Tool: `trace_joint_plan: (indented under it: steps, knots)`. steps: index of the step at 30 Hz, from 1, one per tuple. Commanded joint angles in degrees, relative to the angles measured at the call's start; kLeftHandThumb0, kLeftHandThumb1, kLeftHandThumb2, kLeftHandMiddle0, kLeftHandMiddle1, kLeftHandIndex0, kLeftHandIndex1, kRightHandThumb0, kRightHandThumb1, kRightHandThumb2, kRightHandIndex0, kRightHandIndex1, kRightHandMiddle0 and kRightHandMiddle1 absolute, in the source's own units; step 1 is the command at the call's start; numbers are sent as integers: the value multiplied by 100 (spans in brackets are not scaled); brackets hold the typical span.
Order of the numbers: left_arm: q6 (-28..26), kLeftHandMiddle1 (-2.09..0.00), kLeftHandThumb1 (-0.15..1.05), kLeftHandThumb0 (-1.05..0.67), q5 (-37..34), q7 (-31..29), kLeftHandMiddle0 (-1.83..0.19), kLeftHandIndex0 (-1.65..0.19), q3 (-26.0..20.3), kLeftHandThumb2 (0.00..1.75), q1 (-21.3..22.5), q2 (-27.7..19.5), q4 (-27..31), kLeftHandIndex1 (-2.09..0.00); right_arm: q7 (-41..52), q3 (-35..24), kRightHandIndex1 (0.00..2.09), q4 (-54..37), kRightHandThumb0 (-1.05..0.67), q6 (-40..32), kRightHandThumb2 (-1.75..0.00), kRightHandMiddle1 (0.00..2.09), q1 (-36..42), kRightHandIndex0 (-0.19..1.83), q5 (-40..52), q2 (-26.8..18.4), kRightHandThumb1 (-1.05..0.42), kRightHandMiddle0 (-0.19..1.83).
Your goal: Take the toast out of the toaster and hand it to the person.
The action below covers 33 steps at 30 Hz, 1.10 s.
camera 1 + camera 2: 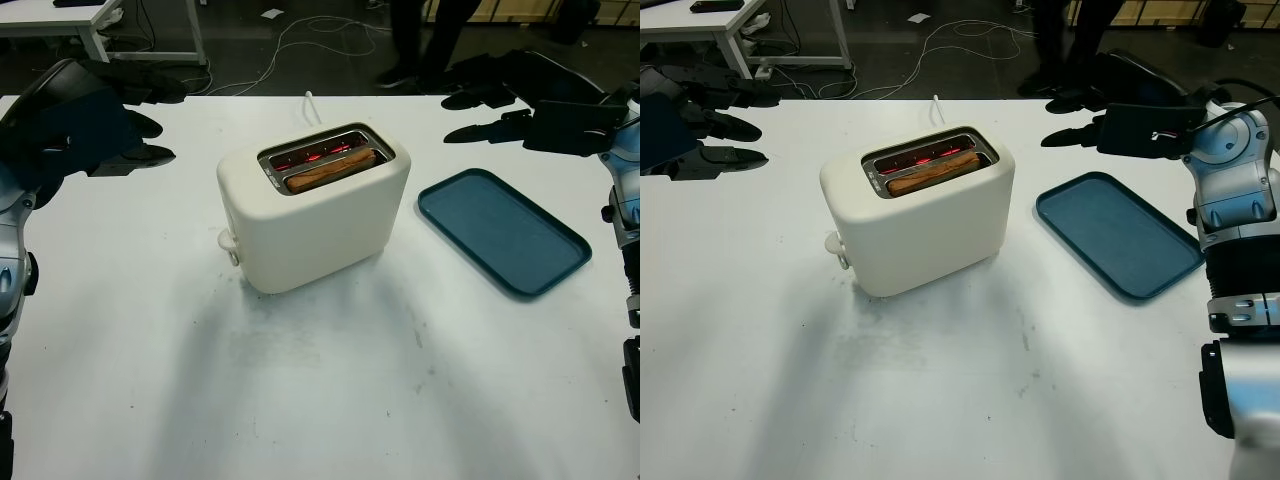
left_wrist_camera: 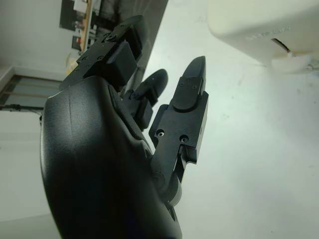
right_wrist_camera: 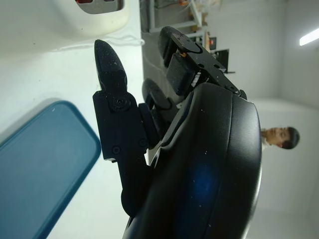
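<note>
A: Position of the toast?

B: The browned slice of toast (image 1: 330, 170) sits down in the slot of the cream rounded plastic toaster (image 1: 312, 205); its top edge shows at the slot mouth, and the elements glow red behind it. The toaster stands mid-way across the white surface (image 1: 320, 400), with a small lever knob on its left end.

A: Left hand?

B: The black three-finger left hand (image 1: 95, 125) is held above the surface, left of the toaster and well apart from it. Fingers extended toward the toaster, holding nothing.

A: Right hand?

B: The black right hand (image 1: 1120, 128) is raised to the right of the toaster, over the far edge of the flat dark-blue rectangular tray (image 1: 1118, 233). Fingers extended, holding nothing. The tray lies on the surface near the toaster, not touching it.

A: Anyone nearby?

B: A person's dark legs (image 1: 420, 35) stand beyond the far edge.
</note>
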<state>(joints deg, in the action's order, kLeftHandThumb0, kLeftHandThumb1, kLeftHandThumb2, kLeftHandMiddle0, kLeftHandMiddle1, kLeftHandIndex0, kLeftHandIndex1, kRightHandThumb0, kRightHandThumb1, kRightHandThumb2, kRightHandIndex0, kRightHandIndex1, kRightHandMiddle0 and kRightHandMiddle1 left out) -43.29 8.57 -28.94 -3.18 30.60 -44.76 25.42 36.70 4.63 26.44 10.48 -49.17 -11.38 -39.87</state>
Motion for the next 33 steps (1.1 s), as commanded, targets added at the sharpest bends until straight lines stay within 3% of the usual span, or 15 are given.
trace_joint_plan:
  steps: [1,12,20,33]
  knots:
    - [67,-45,90,-6,33,0,-54,-62,-3,0,-45,-73,30,-7,29,-30,1,-66,-43,39,-1,0,45,66,51,-40,-92,61]
    - [-54,-45,91,-2,-89,104,-51,-60,-207,1,-209,132,216,-5,155,-84,1,-111,-39,-82,-1,1,94,68,249,15,-92,63]
    - [-95,-49,87,-4,98,168,-58,-65,-205,0,-395,-15,511,-6,333,-123,4,-460,-39,-672,-1,3,175,73,325,-9,-92,67]
    - [-153,-52,87,-3,83,160,-63,-73,-170,0,-380,-67,540,-9,318,-138,8,-754,-35,-890,0,4,222,82,270,-59,-92,74]
